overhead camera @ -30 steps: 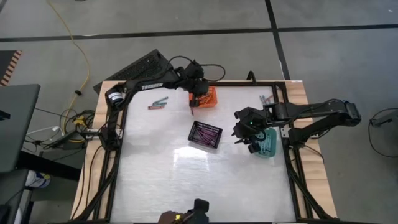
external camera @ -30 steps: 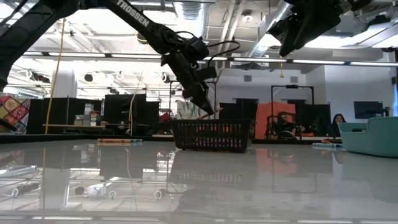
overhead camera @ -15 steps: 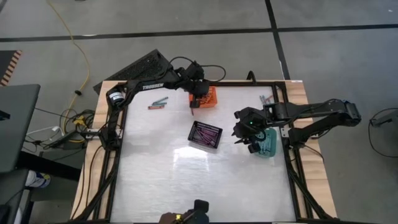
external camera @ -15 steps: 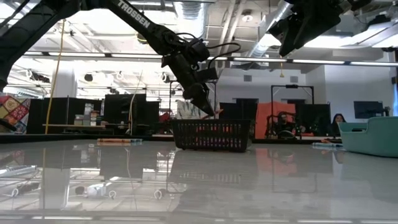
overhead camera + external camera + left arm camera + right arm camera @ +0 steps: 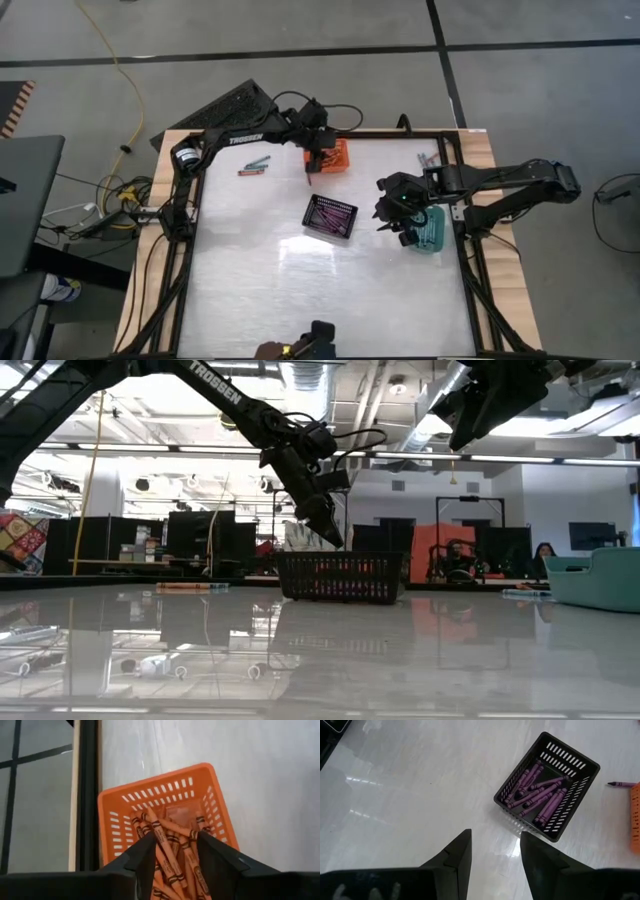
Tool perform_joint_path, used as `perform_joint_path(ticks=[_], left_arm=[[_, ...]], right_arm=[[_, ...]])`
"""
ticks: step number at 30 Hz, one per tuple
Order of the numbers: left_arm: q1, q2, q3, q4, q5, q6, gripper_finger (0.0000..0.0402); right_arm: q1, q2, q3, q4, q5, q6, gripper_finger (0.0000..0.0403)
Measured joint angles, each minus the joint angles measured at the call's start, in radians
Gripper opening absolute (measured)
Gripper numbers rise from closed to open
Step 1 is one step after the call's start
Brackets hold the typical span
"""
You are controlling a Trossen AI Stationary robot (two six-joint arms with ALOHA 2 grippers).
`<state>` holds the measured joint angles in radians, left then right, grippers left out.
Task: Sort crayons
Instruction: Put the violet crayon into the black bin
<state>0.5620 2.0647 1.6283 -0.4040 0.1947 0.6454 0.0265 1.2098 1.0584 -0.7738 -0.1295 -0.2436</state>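
From above, the left gripper (image 5: 314, 172) hides part of the small orange plastic mesh basket (image 5: 338, 157) at the table's far edge. In its wrist view the fingers (image 5: 145, 855) stand apart over a heap of orange-red crayons (image 5: 167, 852) lying inside that basket, nothing clamped between them. The right gripper (image 5: 400, 225), fingers (image 5: 457, 855) also parted and empty, hangs just beside the teal basket (image 5: 433, 232) (its contents cannot be made out). The black mesh basket (image 5: 547, 785) holds purple crayons (image 5: 537, 790); one purple crayon (image 5: 621, 784) lies loose near it. More loose crayons (image 5: 254, 166) lie by the left arm.
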Motion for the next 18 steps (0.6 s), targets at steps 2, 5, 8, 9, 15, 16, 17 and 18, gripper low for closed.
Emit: perform_joint_path(ticks=[2, 5, 8, 9, 15, 16, 17, 18], left_arm=[[-0.004, -0.002, 0.0, -0.017, -0.009, 0.029, 0.0131], [-0.016, -0.025, 0.0, -0.077, -0.033, 0.102, 0.013], [-0.04, -0.056, 0.0, -0.196, -0.027, 0.23, 0.013], [-0.052, -0.063, 0.0, -0.229, -0.034, 0.27, 0.013], [-0.135, -0.068, 0.0, -0.336, -0.18, 0.452, 0.013], [-0.146, -0.068, 0.0, -0.342, -0.204, 0.466, 0.013], [-0.157, -0.068, 0.0, -0.342, -0.219, 0.471, 0.013], [-0.164, -0.068, 0.0, -0.339, -0.226, 0.471, 0.013]], right_arm=[[0.0, 0.0, 0.0, 0.0, 0.0, 0.0, 0.0161], [0.0, 0.0, 0.0, 0.0, 0.0, 0.0, 0.0161], [0.0, 0.0, 0.0, -0.005, 0.0, 0.0, 0.0161], [0.0, 0.0, 0.0, -0.004, 0.0, 0.0, 0.0161], [0.0, 0.0, 0.0, 0.007, 0.0, -0.008, 0.0161], [0.0, 0.0, 0.0, 0.01, 0.0, -0.008, 0.0161], [0.0, 0.0, 0.0, 0.011, 0.0, -0.008, 0.0161], [0.0, 0.0, 0.0, 0.011, 0.0, -0.006, 0.0161]])
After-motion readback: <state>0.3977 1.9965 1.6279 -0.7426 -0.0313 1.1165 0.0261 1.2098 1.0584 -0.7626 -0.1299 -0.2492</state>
